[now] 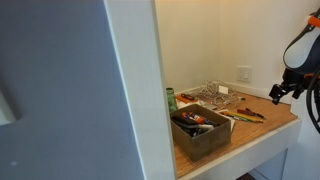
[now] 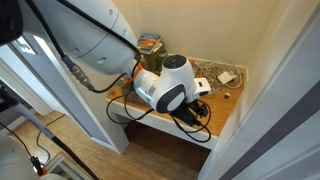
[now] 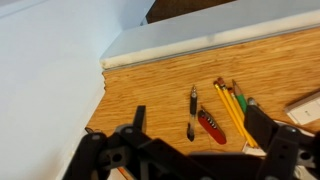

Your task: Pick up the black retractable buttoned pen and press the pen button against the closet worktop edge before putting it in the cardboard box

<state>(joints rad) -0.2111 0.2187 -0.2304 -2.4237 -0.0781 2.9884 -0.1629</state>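
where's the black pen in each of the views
Wrist view: the pen lies mid-frame on the worktop, just left of a red item.
Exterior view: too small to pick out on the worktop.
Exterior view: not visible; the arm covers much of the worktop.
Shared landmark: the wooden worktop.

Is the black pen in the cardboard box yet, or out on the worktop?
Out. In the wrist view the pen lies flat on the bare wooden worktop, beside a red item.
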